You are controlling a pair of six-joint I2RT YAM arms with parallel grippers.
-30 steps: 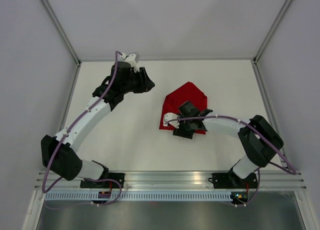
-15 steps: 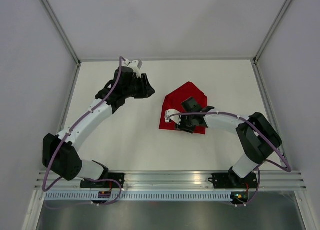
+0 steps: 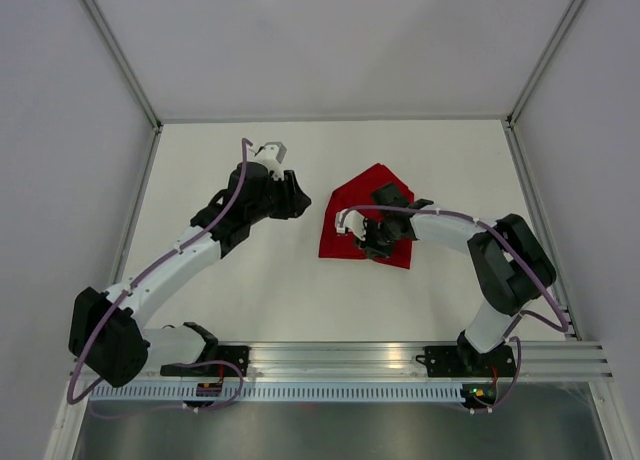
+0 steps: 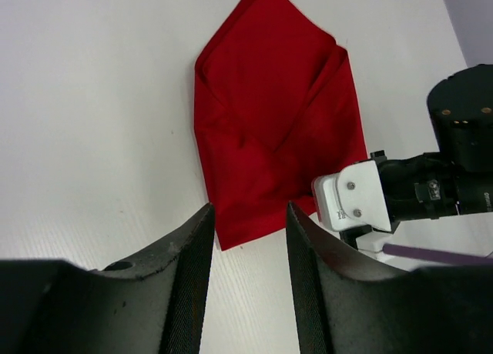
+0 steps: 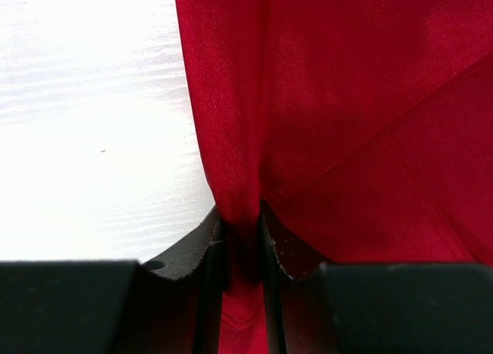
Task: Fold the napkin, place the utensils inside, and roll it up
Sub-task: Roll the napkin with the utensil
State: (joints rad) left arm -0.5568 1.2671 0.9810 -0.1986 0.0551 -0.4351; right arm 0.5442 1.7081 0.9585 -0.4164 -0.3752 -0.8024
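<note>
R gripper (image 5: 243, 235) closed since prev frame, now pinching raised fold of napkin (image 3: 375, 185), napkin folded on table (image 3: 250, 280) right of centre, tip pointing far side, long axis near-far, L gripper (image 4: 249, 209) part-open, empty, beside it

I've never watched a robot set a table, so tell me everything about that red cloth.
The napkin is plain bright red, thin fabric, folded into a pointed, house-like shape with overlapping creased flaps. It lies on the white table, right of centre. The right hand pinches up a ridge of it; nothing else touches it.
</note>
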